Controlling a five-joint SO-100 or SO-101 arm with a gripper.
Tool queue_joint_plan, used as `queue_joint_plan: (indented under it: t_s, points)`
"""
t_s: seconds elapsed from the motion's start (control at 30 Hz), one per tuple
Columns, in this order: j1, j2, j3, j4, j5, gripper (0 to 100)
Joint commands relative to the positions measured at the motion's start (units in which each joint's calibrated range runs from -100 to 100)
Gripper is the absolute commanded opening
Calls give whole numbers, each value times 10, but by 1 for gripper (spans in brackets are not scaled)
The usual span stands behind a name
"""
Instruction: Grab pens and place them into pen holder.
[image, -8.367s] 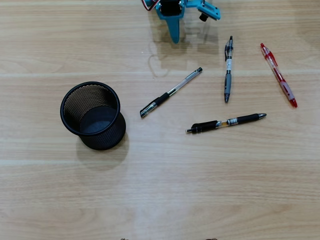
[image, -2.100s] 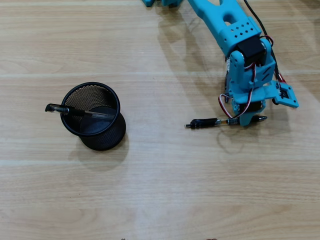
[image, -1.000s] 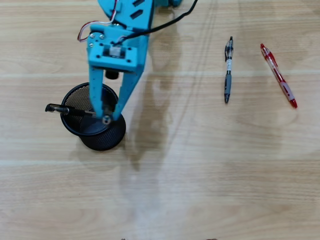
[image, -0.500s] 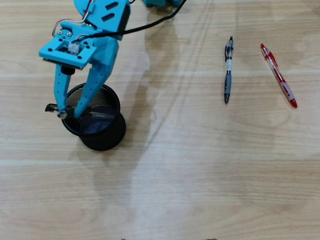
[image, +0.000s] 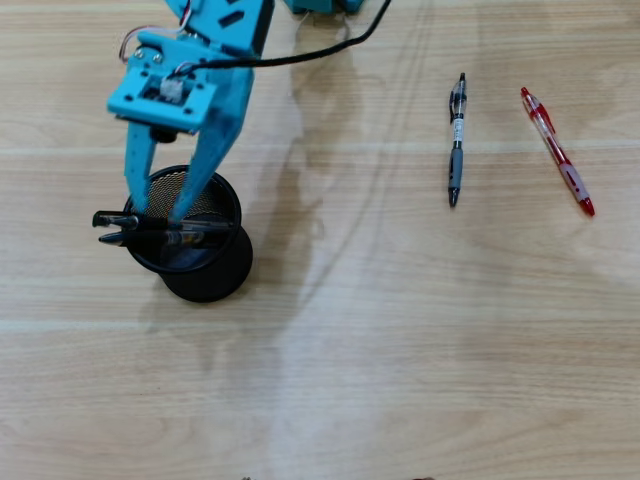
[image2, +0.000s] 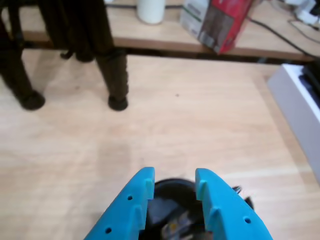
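A black mesh pen holder (image: 218, 272) stands on the wooden table at the left of the overhead view. Two dark pens stand in it, leaning on its rim, sticking out to the left. My blue gripper (image: 156, 213) hangs right over the holder, open, with its fingertips at the pens and the jaws well apart. In the wrist view the gripper (image2: 172, 182) frames the holder's dark mouth (image2: 167, 187), and the pens' ends show beside the right finger. A black pen (image: 456, 140) and a red pen (image: 557, 152) lie on the table at the right.
A black cable (image: 330, 45) runs from the arm across the top of the table. In the wrist view, dark furniture legs (image2: 117, 75), a low shelf with a red box (image2: 220, 22) and a white box (image2: 300, 110) stand beyond the holder.
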Motion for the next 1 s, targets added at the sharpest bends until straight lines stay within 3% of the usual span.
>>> queue_joint_plan:
  t_s: [0.0, 0.1, 0.17, 0.23, 0.4, 0.7, 0.97]
  points:
    - [-71, -47, -80, 265, 15, 10]
    - [-163, -1, -151, 491, -22, 11]
    - [-246, 60, -176, 595, -100, 13]
    - [-319, 119, -179, 632, -165, 20]
    - [-412, 192, -177, 584, -217, 24]
    - [-431, 208, -118, 540, -223, 24]
    - [-456, 243, -43, 425, -254, 24]
